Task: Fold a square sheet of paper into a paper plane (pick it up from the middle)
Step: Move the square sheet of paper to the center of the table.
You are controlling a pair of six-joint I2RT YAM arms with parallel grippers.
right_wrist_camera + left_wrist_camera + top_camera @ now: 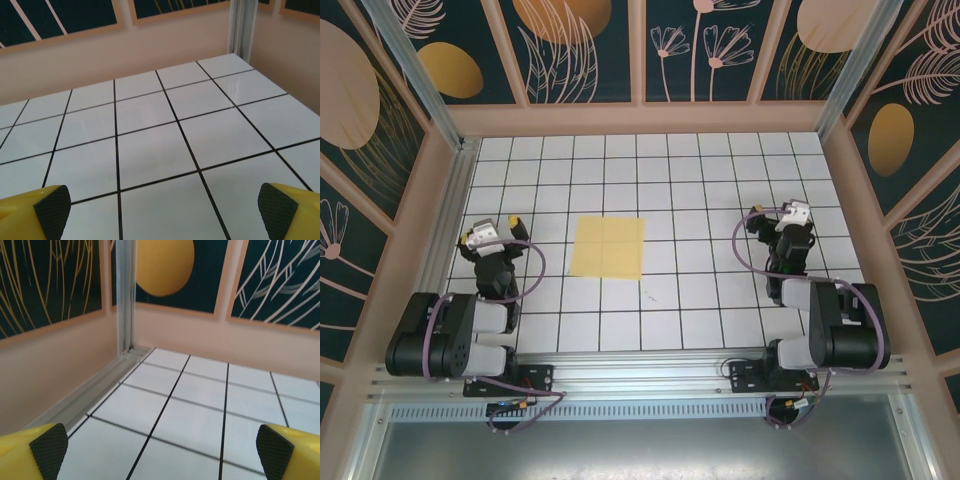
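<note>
The square sheet of paper (608, 247) is pale yellow and lies flat on the white tiled table, a little left of centre, with faint cross creases. No paper plane is in view. My left gripper (490, 226) hovers at the table's left, well left of the sheet, and is open. In the left wrist view the left gripper (160, 452) has its black pads (48, 450) far apart over bare tiles. My right gripper (777, 213) sits at the right, far from the sheet. In the right wrist view the right gripper (165, 212) is open, with only tiles between its pads (277, 212).
Peach walls with dark floral panels (640, 50) enclose the tiled table (650, 320) on three sides. An aluminium post (125, 295) stands in the far left corner. Both arm bases are mounted on the metal rail (640, 370) at the near edge.
</note>
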